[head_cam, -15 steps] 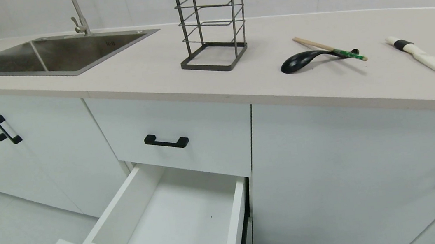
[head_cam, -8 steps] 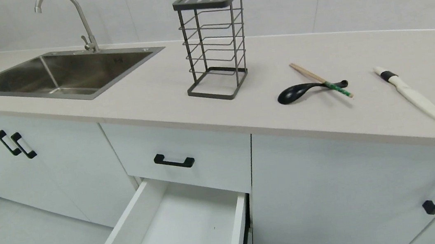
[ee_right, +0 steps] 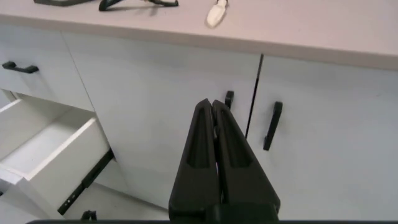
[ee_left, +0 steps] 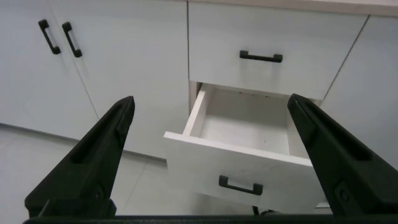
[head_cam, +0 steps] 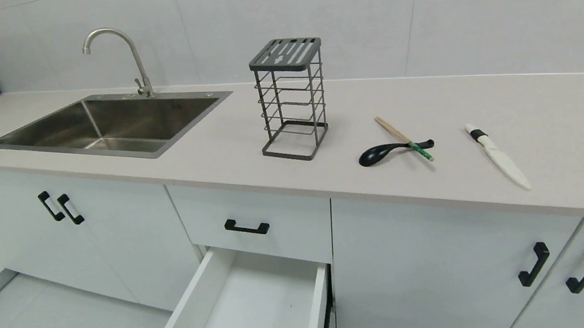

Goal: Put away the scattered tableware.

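Observation:
A black spoon (head_cam: 385, 152) lies on the countertop (head_cam: 214, 162) with wooden chopsticks (head_cam: 402, 131) resting across its handle. A white knife (head_cam: 497, 156) with a black band lies to their right. A dark wire rack (head_cam: 291, 100) stands upright to their left. Below the counter a white drawer (head_cam: 191, 296) is pulled out and holds nothing. My left gripper (ee_left: 211, 106) is open, facing the open drawer (ee_left: 236, 165) from a distance. My right gripper (ee_right: 211, 106) is shut on nothing, low before the cupboard doors, with the knife's tip (ee_right: 216, 14) on the counter above it.
A steel sink (head_cam: 44, 141) with a faucet (head_cam: 127, 50) is set into the counter's left part. A closed drawer with a black handle (head_cam: 247, 227) sits above the open one. Cupboard doors with black handles (head_cam: 532, 263) flank it. Floor space lies before the cabinets.
The whole head view has shifted: the camera moved back and up, so more of the wall, faucet and rack shows. The tableware and drawer have not moved.

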Motion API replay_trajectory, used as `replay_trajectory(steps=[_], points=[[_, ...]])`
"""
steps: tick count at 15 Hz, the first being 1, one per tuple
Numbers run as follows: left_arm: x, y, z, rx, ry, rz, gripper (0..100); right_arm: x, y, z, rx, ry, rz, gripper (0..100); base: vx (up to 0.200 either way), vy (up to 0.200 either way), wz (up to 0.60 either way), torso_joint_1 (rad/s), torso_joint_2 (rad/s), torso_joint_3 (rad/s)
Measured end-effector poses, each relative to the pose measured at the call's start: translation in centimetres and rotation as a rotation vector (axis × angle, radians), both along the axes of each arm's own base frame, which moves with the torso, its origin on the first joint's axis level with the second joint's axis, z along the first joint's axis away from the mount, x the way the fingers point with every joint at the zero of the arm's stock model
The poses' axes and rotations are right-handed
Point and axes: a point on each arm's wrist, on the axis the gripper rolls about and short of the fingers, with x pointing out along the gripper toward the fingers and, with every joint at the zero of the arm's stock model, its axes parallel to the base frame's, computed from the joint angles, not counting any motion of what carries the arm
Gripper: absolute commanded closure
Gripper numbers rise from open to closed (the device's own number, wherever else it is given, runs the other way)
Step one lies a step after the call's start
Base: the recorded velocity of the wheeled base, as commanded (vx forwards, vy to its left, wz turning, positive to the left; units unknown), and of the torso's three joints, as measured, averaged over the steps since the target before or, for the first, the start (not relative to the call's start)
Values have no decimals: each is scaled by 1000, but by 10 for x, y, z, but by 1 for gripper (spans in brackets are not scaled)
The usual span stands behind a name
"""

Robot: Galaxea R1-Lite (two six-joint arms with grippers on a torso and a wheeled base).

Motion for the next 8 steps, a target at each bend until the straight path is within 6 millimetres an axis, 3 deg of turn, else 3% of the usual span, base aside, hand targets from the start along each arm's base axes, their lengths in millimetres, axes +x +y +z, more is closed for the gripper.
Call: replay_trajectory(steps=[8], points=[[0, 0, 0, 0, 1, 0, 0, 0, 0, 0, 0, 1, 0, 100, 0, 0, 0, 303, -514, -246]])
